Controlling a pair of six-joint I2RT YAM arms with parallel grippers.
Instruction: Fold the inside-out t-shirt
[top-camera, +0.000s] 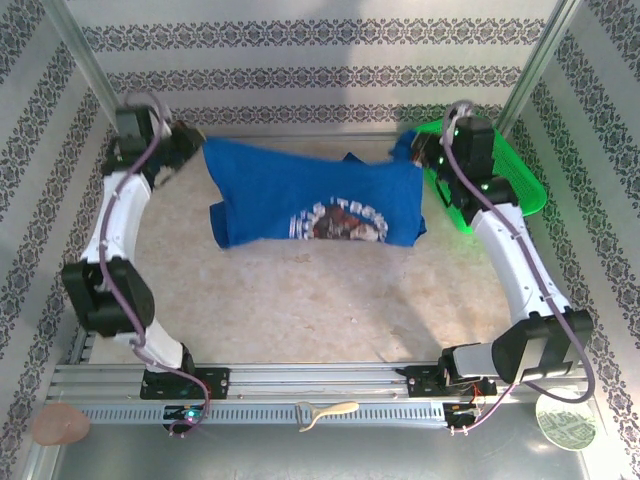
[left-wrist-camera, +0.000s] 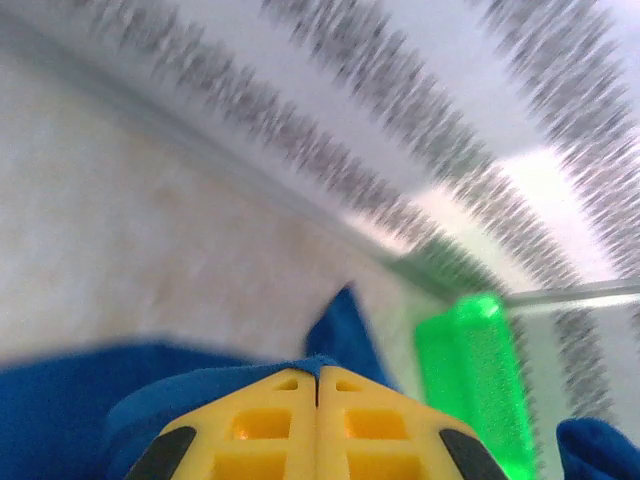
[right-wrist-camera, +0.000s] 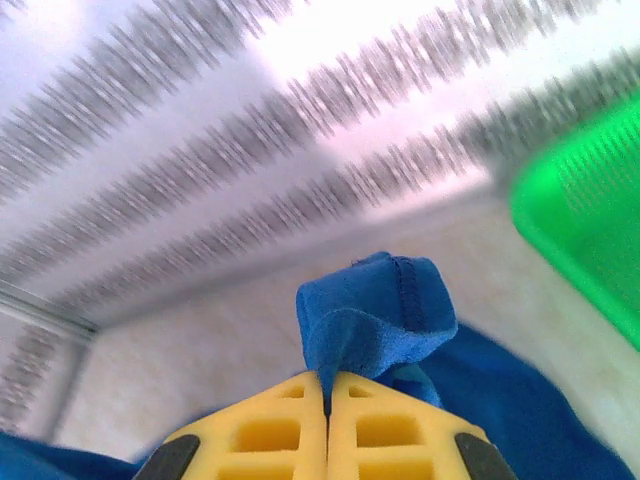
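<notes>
The royal-blue t-shirt (top-camera: 300, 195) hangs stretched between both arms at the far side of the table, its white and reddish print (top-camera: 338, 222) facing up near the lower hem. My left gripper (top-camera: 188, 140) is shut on the shirt's left edge; in the left wrist view the yellow fingers (left-wrist-camera: 250, 425) meet with blue cloth (left-wrist-camera: 200, 385) pinched at the tips (left-wrist-camera: 318, 372). My right gripper (top-camera: 425, 150) is shut on the right edge; a hemmed fold of cloth (right-wrist-camera: 375, 315) sticks up from its closed tips (right-wrist-camera: 327, 378).
A green mesh basket (top-camera: 515, 180) stands at the far right, close behind the right gripper. Patterned walls close in the back and sides. A white tool (top-camera: 325, 412) and a round disc (top-camera: 565, 425) lie near the front rail.
</notes>
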